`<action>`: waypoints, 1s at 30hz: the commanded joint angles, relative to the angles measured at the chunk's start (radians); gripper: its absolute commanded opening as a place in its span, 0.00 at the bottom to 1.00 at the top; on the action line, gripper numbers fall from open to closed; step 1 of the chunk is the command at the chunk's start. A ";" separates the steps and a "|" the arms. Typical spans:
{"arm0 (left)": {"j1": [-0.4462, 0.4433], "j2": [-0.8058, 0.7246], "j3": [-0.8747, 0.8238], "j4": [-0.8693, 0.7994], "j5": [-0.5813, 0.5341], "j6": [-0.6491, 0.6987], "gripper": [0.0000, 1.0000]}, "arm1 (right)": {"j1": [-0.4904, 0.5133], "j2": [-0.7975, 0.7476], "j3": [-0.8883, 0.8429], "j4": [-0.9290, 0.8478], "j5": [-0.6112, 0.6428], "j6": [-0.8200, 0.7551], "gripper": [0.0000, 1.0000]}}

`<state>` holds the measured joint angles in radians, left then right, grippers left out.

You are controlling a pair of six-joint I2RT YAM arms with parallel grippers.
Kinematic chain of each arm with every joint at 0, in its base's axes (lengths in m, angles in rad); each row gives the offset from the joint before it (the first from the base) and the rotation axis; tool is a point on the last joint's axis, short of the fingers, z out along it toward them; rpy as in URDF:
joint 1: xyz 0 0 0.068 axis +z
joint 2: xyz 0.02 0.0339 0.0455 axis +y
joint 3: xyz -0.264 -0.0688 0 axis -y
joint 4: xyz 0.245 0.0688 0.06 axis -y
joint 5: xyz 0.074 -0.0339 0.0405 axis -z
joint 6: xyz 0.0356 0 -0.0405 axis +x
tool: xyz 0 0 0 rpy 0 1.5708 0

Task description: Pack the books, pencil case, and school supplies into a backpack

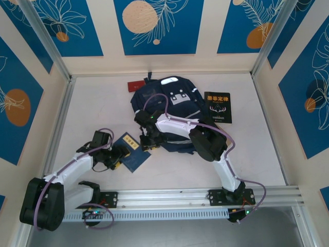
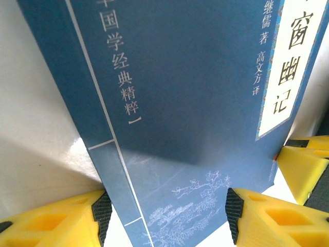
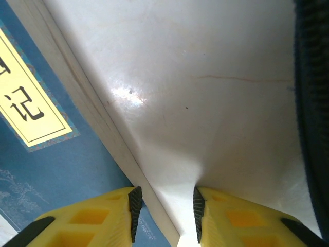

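From high up behind the rail [image 1: 164, 195] that carries both arms, the overhead camera looks down and forward across the whole white surface [image 1: 97, 108] to the back wall. The left wrist camera peers out between its own yellow jaws, tilted and so close to the blue book [image 2: 195, 92] that the cover's print reads large. The right wrist camera is just as near, facing down between its jaws at bare surface, that book's page edge and a strip of backpack [image 3: 313, 103]. All three views share the blue book.

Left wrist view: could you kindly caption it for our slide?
Left tool open, yellow fingers framing the blue book with Chinese lettering, white table beside.
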<state>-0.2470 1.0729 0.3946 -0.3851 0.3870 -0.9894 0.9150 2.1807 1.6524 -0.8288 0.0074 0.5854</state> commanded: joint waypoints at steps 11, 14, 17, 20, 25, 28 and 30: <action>0.000 -0.065 0.017 0.245 0.225 -0.036 0.52 | 0.007 0.029 -0.060 -0.044 -0.089 -0.020 0.31; 0.000 -0.082 0.007 0.321 0.252 -0.087 0.52 | 0.001 0.017 -0.068 -0.035 -0.108 -0.017 0.31; 0.000 -0.071 0.014 0.364 0.280 -0.111 0.52 | -0.003 0.005 -0.073 -0.025 -0.121 -0.015 0.31; 0.000 -0.058 0.018 0.377 0.283 -0.120 0.52 | -0.005 -0.007 -0.083 -0.010 -0.133 -0.013 0.30; 0.000 -0.020 0.067 0.215 0.222 -0.023 0.43 | -0.012 -0.017 -0.095 -0.006 -0.121 -0.003 0.31; 0.000 -0.009 0.111 0.085 0.151 0.059 0.33 | -0.018 -0.053 -0.114 0.010 -0.105 0.017 0.31; 0.000 -0.003 0.135 0.026 0.115 0.099 0.25 | -0.025 -0.092 -0.132 0.029 -0.101 0.038 0.32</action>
<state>-0.2443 1.0630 0.4751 -0.2295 0.5636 -0.9840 0.8898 2.1330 1.5608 -0.7872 -0.0830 0.5873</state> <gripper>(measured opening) 0.271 0.320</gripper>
